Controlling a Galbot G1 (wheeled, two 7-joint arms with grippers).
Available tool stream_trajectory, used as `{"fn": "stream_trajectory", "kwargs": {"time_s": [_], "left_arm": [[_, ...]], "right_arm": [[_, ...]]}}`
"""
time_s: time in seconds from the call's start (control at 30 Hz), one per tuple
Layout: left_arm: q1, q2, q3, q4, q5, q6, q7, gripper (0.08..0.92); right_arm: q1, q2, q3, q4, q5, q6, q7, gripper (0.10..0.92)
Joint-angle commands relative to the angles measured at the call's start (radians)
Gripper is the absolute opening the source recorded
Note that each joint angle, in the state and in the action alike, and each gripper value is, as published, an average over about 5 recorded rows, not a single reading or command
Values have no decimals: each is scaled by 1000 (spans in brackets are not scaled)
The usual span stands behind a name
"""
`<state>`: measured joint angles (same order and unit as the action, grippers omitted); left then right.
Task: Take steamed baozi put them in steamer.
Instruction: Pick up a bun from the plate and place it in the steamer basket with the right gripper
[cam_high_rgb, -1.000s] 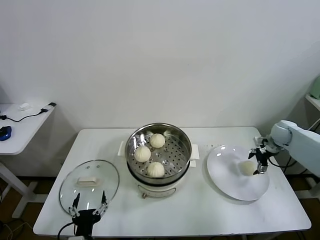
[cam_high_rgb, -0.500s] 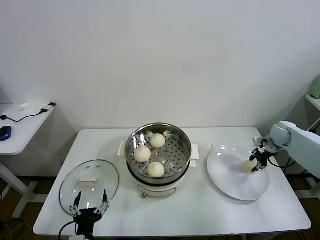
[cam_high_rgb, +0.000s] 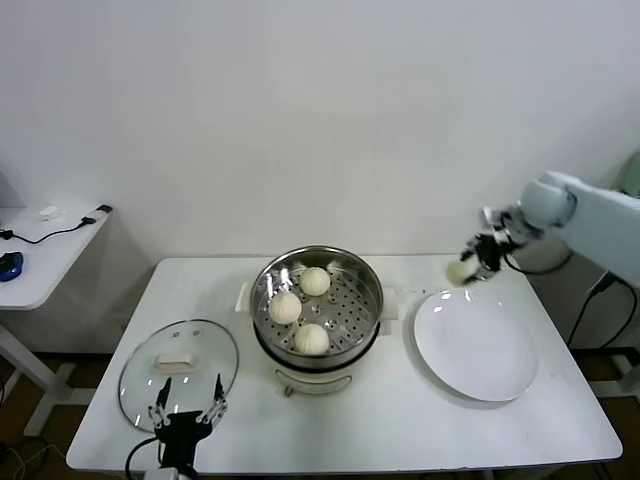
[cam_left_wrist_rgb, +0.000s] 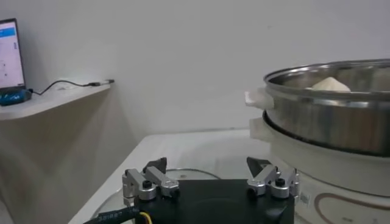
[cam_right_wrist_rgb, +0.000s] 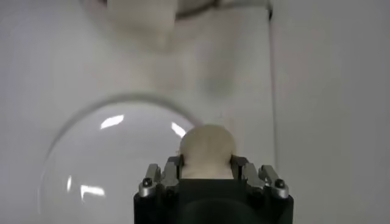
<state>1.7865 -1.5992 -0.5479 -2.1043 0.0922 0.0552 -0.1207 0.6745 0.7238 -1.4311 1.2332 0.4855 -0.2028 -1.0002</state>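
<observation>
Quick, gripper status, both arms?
Left gripper: open, empty, parked by the glass lid.
Right gripper: shut on a baozi, lifted above the plate.

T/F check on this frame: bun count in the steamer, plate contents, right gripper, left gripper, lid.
1. Three buns sit in the steamer. True.
2. The plate still has a bun on it. False: it is bare.
3. The right gripper holds a bun above the table. True.
4. The left gripper grips the lid. False: it is open, holding nothing.
5. The lid is on the steamer. False: it lies on the table.
</observation>
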Motion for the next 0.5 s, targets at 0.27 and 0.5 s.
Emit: {"fn": "stream_trajectory", "kwargs": {"time_s": [0.27, 0.5], "left_arm": [[4, 5, 22, -12, 3, -1, -2, 823], [5, 8, -5, -7, -2, -5, -5, 823]], "right_arm": [[219, 283, -189, 342, 472, -226, 185, 552], [57, 342, -184, 222, 386, -247, 222, 551]]}}
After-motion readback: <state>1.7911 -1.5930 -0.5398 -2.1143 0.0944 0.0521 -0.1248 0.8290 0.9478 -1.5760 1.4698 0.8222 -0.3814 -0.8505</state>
